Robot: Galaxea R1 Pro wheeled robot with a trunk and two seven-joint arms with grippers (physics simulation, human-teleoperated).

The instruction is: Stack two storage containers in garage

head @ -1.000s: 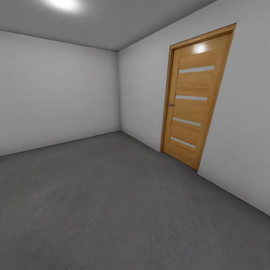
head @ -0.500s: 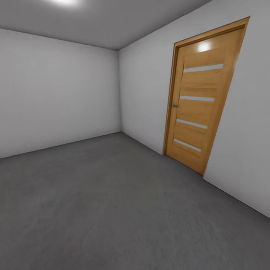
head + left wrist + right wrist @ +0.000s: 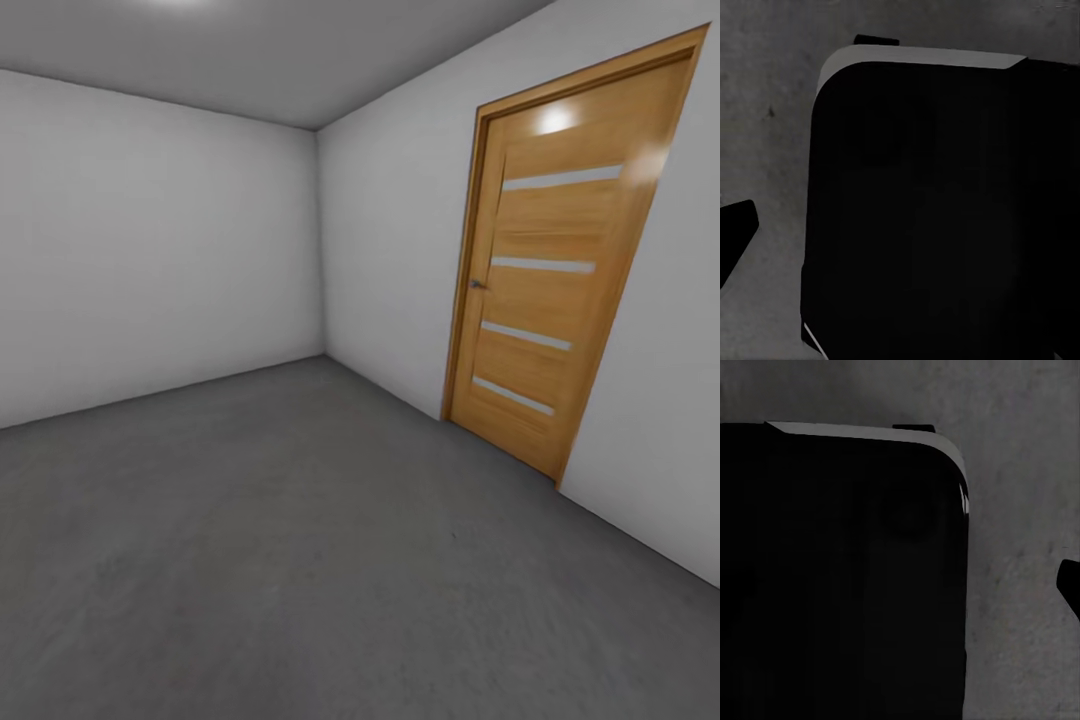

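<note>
No orange containers are seen here, just bare grey concrete floor [image 3: 300, 560], pale walls and a shut wooden door [image 3: 555, 290]; both wrist cameras are pointed down over the robot's dark base [image 3: 937, 217], probably arms tucked for driving; claw state can't be told.

Garage seen from head view: dark grey rough concrete floor [image 3: 300, 560], bare, running back to plain pale grey walls [image 3: 150, 240] that meet in a corner, same grey floor showing under the robot in both wrist views.
</note>
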